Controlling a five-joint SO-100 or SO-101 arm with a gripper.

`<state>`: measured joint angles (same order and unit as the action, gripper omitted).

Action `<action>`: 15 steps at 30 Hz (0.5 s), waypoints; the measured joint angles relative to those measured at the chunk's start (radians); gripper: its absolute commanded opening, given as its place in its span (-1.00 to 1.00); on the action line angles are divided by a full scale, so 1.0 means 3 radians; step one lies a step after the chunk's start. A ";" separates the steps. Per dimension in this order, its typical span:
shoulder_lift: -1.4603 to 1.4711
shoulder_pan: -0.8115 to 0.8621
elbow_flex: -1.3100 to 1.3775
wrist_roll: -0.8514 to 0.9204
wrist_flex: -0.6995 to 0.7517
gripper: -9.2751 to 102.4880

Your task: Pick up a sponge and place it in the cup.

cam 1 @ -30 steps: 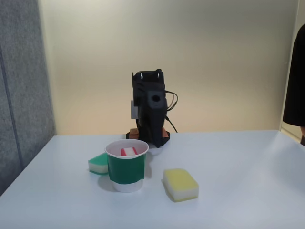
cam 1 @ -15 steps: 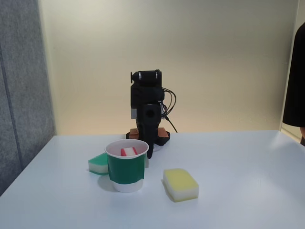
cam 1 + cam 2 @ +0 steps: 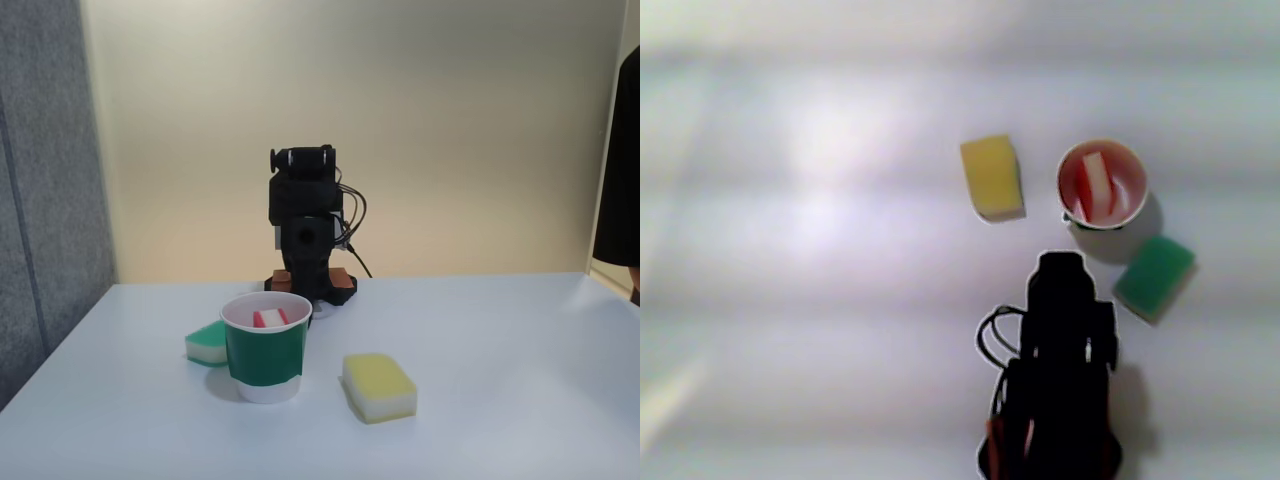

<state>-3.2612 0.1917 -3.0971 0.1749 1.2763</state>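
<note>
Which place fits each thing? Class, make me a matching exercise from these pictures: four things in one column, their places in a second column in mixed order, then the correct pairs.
Things:
1. red sponge
2. yellow sponge
3. green sponge
4. arm

Places, as the fixed view shows them:
A. on the table right of the cup
B. folded up behind the cup
C. standing on edge inside the cup
D. on the table left of the cup, partly behind it

Pairs: 1-C, 2-A, 3-D, 4-B
</note>
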 measured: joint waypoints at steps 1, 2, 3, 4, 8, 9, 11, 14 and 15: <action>0.0000 0.0000 0.0000 0.0000 0.0000 -0.84; 0.0000 0.0000 0.0000 0.0000 0.0000 -0.84; 0.0000 0.0000 0.0000 0.0000 0.0000 -0.84; 0.0000 -0.0005 0.0000 0.0000 0.0000 -0.84; 0.0000 -0.0107 0.0000 0.0000 0.0000 -0.84; 0.0000 -0.0123 0.0000 0.0000 0.0000 -0.84; 0.0000 -0.0245 0.0000 0.0000 0.0000 -0.84; 0.0000 -0.0399 0.0000 0.0000 0.0000 -0.84; 0.0000 -0.0430 0.0000 0.0000 0.0000 -0.84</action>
<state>-3.2612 0.0629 -3.0971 0.1749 1.2763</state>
